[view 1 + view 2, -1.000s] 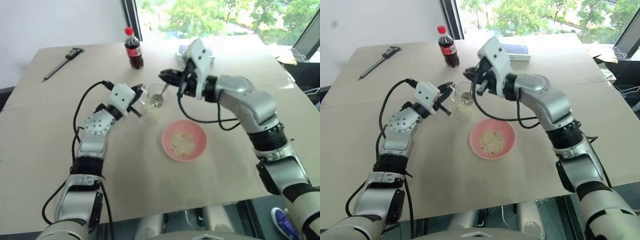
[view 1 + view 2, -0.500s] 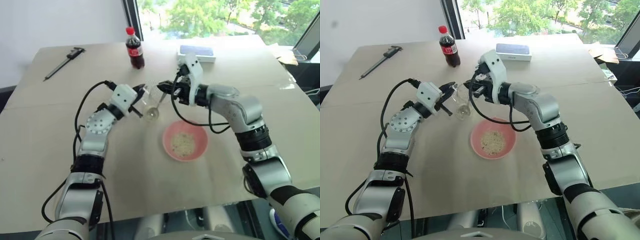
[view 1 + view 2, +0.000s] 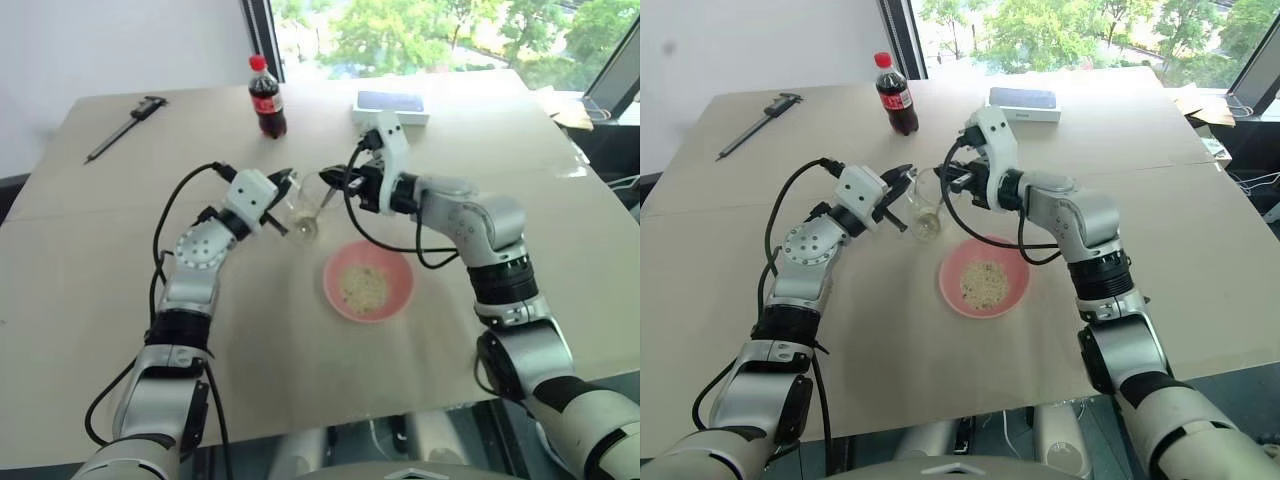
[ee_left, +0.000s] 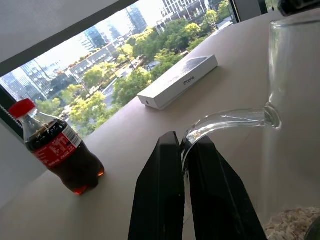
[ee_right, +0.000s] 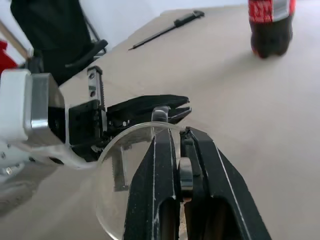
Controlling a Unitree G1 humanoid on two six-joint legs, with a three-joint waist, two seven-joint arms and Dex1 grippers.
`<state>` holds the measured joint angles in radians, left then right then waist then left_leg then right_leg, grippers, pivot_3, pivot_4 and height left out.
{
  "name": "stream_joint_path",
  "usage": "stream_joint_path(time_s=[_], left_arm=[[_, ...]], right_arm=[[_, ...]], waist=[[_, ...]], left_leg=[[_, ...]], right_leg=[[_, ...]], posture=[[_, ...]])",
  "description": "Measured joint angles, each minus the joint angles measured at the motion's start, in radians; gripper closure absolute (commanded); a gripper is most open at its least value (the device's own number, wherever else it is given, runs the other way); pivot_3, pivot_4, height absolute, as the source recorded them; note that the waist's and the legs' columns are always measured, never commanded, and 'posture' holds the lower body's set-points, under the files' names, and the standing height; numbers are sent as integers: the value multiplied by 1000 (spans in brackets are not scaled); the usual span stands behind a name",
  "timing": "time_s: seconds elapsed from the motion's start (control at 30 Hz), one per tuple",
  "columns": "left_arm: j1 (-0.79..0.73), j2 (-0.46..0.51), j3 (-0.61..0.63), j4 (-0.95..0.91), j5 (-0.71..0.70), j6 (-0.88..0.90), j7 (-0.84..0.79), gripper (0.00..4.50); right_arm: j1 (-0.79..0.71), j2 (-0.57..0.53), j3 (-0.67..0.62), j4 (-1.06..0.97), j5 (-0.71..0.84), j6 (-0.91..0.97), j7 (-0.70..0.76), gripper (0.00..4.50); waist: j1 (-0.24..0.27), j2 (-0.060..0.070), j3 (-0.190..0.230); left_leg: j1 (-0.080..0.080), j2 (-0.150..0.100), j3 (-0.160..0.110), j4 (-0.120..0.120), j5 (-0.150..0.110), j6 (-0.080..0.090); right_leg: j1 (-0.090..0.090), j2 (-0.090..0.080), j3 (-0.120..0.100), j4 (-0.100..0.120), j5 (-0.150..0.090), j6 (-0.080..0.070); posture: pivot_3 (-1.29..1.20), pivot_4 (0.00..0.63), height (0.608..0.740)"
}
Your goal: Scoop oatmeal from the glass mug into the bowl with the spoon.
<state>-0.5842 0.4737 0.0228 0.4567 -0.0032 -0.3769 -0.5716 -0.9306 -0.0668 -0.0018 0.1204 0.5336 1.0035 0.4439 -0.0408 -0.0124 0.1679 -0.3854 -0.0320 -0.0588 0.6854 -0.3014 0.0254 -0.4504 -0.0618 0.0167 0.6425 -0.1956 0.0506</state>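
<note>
You're mid-scoop: right gripper (image 3: 952, 181) clenched on the spoon (image 3: 322, 203) handle, spoon bowl down inside the glass mug (image 3: 926, 207). Left gripper (image 4: 183, 150) is pinched on the mug's clear handle, steadying it. Next, I'd judge, you lift a loaded spoon out level and carry it to the bowl (image 3: 983, 279) without clipping the mug rim. Mug sits just beside the pink bowl, on its far-left side. Oatmeal (image 4: 292, 222): pale dry flakes, thin layer at the mug bottom, a loose heap already in the bowl.
</note>
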Motion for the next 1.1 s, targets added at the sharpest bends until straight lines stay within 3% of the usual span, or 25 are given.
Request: stream_joint_path(time_s=[0.33, 0.63, 1.1], left_arm=[[7, -40, -2, 13, 37, -36, 76, 4422], [38, -86, 3, 28, 94, -94, 259, 4422], [131, -161, 10, -34, 98, -105, 413, 4422]], right_arm=[[-157, 32, -323, 122, 112, 300, -207, 4500], [-250, -33, -456, 202, 155, 357, -269, 4500], [-347, -76, -693, 355, 233, 436, -421, 4500]], waist=[[0, 0, 0], [1, 0, 0], [9, 2, -3]], left_leg=[[0, 0, 0, 0, 0, 0], [0, 0, 1, 0, 0, 0], [0, 0, 1, 0, 0, 0]], right_leg=[[0, -1, 0, 0, 0, 0], [0, -1, 0, 1, 0, 0], [0, -2, 1, 1, 0, 0]], posture=[[0, 150, 740], [0, 150, 740], [0, 150, 740]])
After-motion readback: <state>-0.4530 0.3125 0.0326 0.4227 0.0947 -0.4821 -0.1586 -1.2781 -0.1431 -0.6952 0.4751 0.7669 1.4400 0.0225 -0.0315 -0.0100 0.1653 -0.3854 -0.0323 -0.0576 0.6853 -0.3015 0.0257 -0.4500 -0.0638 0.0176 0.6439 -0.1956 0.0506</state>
